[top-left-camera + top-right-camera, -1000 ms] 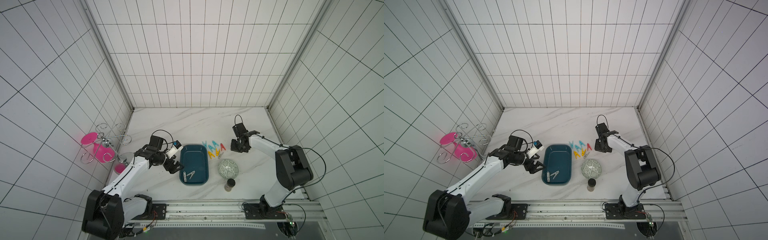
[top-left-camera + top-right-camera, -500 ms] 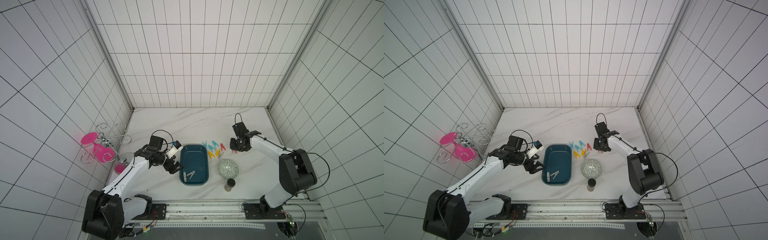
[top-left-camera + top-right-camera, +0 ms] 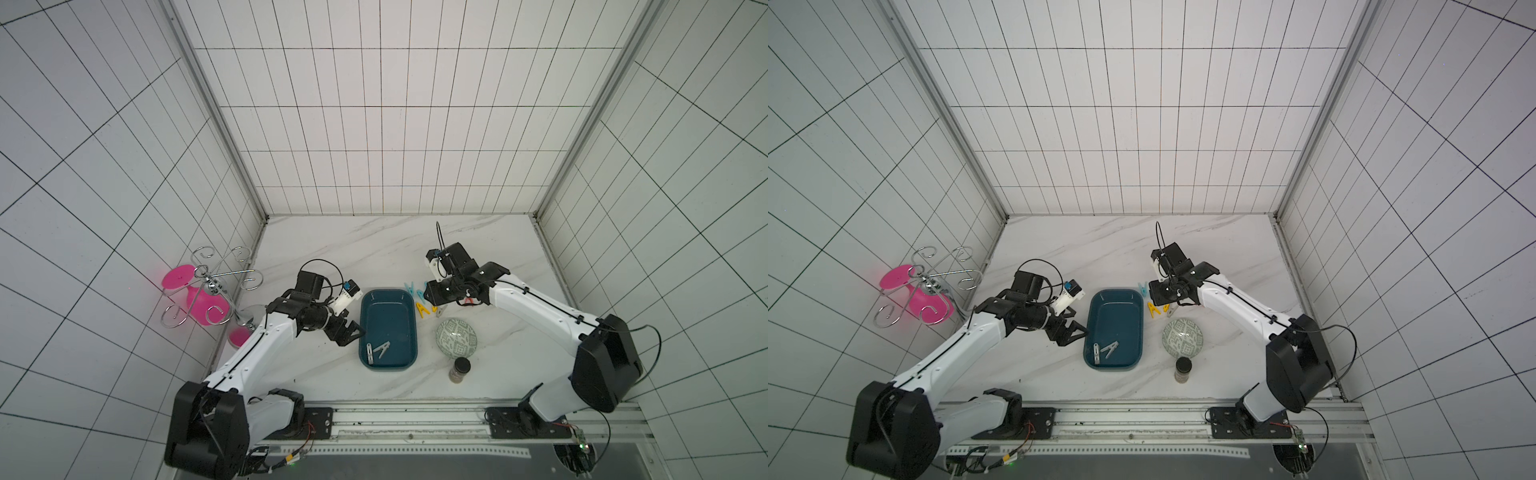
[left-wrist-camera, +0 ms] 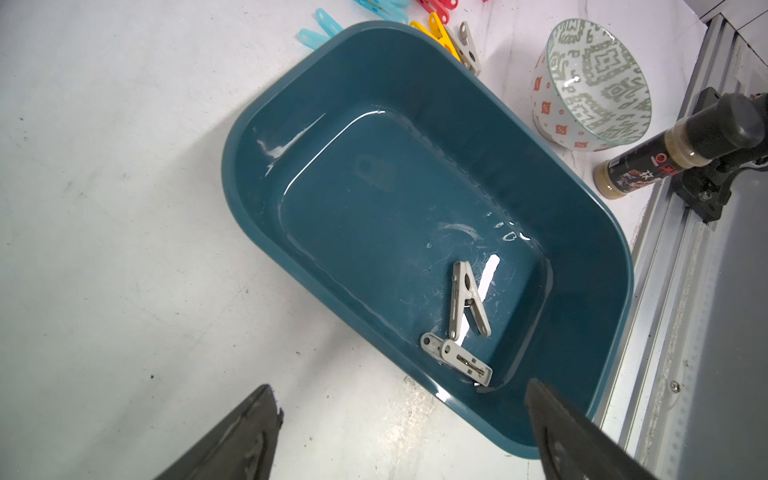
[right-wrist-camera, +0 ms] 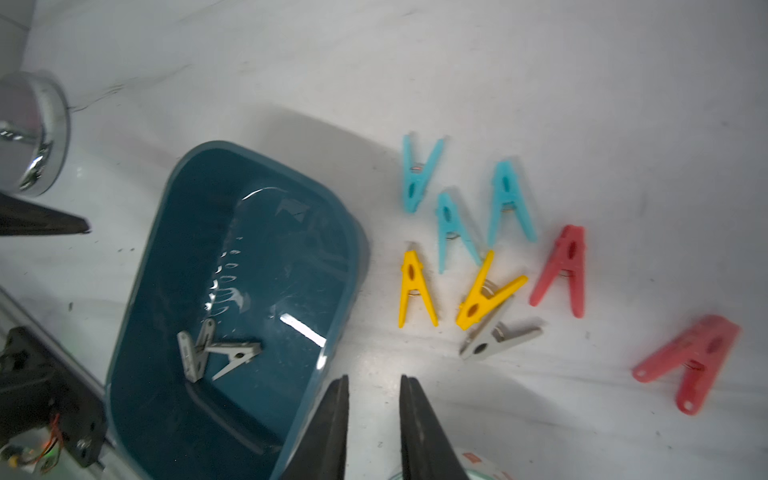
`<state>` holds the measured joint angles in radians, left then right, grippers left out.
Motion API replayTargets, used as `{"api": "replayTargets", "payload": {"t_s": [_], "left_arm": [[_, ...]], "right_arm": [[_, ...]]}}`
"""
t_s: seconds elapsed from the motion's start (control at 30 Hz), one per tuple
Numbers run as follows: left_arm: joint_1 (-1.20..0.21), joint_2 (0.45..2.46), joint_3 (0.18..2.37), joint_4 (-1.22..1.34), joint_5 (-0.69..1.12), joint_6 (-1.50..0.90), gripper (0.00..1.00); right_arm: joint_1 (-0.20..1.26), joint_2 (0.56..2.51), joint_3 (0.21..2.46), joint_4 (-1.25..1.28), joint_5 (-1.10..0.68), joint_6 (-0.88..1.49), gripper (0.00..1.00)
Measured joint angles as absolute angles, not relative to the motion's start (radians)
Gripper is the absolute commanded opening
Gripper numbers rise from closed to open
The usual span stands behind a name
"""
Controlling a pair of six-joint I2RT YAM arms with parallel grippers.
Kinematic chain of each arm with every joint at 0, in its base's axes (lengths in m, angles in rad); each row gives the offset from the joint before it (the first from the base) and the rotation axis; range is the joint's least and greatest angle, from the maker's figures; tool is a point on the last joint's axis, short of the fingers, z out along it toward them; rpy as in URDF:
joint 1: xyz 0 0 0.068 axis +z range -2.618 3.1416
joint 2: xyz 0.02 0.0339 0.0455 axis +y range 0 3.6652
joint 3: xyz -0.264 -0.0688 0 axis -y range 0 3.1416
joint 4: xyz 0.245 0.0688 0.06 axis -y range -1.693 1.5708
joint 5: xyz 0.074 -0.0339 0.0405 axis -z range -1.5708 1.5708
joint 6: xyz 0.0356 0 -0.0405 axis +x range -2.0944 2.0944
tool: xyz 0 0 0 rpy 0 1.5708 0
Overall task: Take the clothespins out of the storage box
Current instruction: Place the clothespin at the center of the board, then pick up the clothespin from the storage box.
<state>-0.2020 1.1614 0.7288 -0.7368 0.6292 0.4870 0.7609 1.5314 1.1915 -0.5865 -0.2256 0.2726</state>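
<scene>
Clothespins (image 5: 413, 286) dot the desk (image 5: 540, 83); two grey ones (image 4: 465, 299) sit in the storage box (image 4: 374, 187). Left fingers (image 4: 232, 440) gape, ready to pick; right fingers (image 5: 328, 428) slightly parted, empty.

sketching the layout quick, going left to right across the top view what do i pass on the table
wire rack → left hand → teal box → yellow clothespin → patterned bowl

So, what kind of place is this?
Probably a robot test cell, not a home: tiled walls enclose a marble-look table, and two arms stand on a metal rail at its edge.
</scene>
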Motion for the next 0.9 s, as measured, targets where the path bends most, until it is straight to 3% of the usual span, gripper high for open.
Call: {"api": "replayTargets", "payload": {"t_s": [0.4, 0.9], "left_arm": [[-0.17, 1.155, 0.729, -0.737, 0.63, 0.487, 0.94], [-0.163, 1.153, 0.729, -0.737, 0.632, 0.487, 0.94]], "right_arm": [[0.947, 1.748, 1.299, -0.595, -0.44, 0.231, 0.28], [0.999, 1.992, 1.367, -0.522, -0.569, 0.293, 0.29]]}}
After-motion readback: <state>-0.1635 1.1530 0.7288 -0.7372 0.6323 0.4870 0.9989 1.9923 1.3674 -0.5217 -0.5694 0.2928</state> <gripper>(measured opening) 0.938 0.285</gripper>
